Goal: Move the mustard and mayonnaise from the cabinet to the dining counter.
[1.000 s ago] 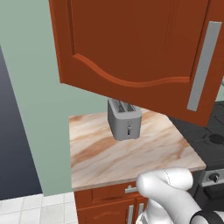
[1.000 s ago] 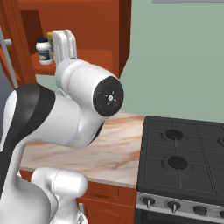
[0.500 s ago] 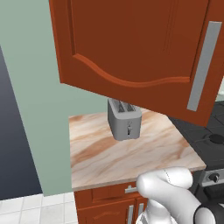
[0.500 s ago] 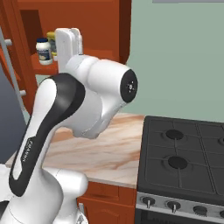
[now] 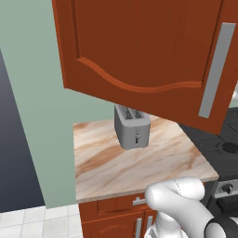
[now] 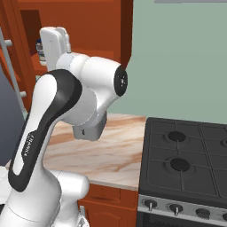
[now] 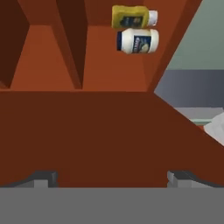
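The hand view is rolled, so the yellow mustard (image 7: 130, 17) and the white, blue-lidded mayonnaise (image 7: 137, 41) appear sideways. They stand side by side, touching or nearly so, on a shelf inside the open cabinet (image 7: 100, 57). My gripper (image 7: 112, 178) is open and holds nothing, some way short of both, with red-brown cabinet wood close in front of its fingertips (image 7: 43, 177). In the right base view the white hand (image 6: 55, 42) is raised at the cabinet opening (image 6: 31, 26) and covers most of the jar. The dining counter is out of view.
The cabinet door (image 5: 139, 51) with its grey bar handle (image 5: 216, 69) swings out above a small marble countertop (image 5: 107, 167) that carries a grey toaster (image 5: 132, 128). A black stove (image 6: 186, 155) sits to the right, and the elbow (image 6: 102, 84) bulges over the countertop.
The arm has swung: its elbow rose and turned right. The hand shifted left across the cabinet opening and now covers the jar in the right base view. The jaws stayed open.
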Robot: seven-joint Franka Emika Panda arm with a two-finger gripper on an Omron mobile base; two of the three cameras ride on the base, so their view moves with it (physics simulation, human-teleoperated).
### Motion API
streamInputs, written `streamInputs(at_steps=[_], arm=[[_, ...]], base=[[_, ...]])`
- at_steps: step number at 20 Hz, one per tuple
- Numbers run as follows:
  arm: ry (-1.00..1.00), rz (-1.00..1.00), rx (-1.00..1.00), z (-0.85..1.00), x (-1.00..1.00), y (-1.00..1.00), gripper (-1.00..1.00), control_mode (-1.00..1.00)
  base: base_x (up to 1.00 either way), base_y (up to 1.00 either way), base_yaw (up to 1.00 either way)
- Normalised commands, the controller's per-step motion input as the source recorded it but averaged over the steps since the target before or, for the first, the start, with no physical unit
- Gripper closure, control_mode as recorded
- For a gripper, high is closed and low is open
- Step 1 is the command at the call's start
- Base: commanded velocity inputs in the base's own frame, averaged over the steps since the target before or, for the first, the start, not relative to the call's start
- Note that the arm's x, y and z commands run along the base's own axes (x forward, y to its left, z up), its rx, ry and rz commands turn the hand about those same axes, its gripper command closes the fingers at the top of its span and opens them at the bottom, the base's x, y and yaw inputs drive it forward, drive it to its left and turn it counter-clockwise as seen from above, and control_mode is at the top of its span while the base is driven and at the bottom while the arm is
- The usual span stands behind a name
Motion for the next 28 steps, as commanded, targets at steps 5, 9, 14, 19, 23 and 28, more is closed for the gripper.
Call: streamInputs(at_steps=[5, 9, 14, 19, 23, 28], arm=[[-0.02, 0.14, -0.03, 0.0, -0.45, 0.52, -1.0, -1.0], [0.0, 0.11, -0.05, 0.0, -0.52, 0.65, -1.0, -1.0], [0.0, 0.05, -0.07, 0.0, -0.44, 0.73, -1.0, -1.0], [0.0, 0.0, -0.11, 0.0, -0.22, 0.82, -1.0, -1.0], [-0.01, 0.0, -0.17, -0.03, -0.07, 0.86, -1.0, -1.0], [-0.05, -0.07, -0.19, -0.05, 0.0, 0.82, -1.0, -1.0]], base=[[0.0, 0.0, 0.0], [0.0, 0.0, 0.0], [0.0, 0.0, 0.0], [0.0, 0.0, 0.0], [0.0, 0.0, 0.0], [0.0, 0.0, 0.0]])
